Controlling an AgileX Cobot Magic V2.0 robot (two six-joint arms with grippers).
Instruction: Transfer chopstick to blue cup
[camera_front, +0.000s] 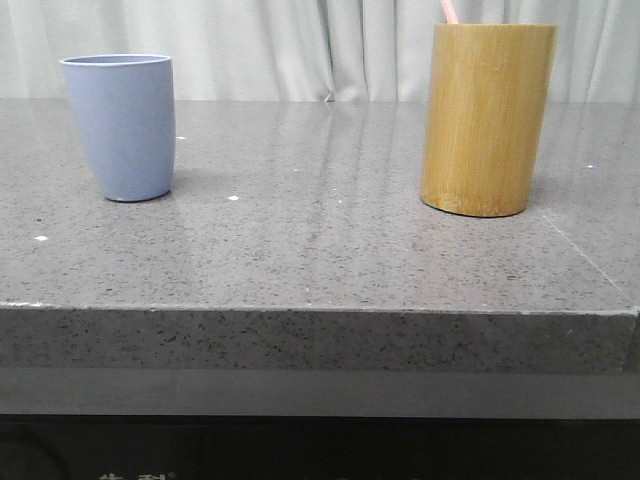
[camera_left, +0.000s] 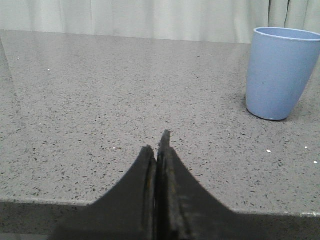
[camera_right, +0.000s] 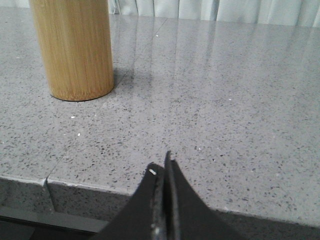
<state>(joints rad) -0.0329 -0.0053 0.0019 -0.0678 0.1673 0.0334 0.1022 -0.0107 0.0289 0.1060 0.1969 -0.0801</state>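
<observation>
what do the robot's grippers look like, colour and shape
Only the fingers show, in the wrist views. The left gripper has matte black fingers, broad at the base and curving to thin tips. The right gripper looks the same, with a pale speck near one tip. No cables, markings or arms show.

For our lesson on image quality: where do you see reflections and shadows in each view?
Front view: pale streaks of the curtain glare on the table. Left wrist view: the blue cup casts a soft shadow at its base. Right wrist view: the bamboo holder shadows the table beside it.
</observation>
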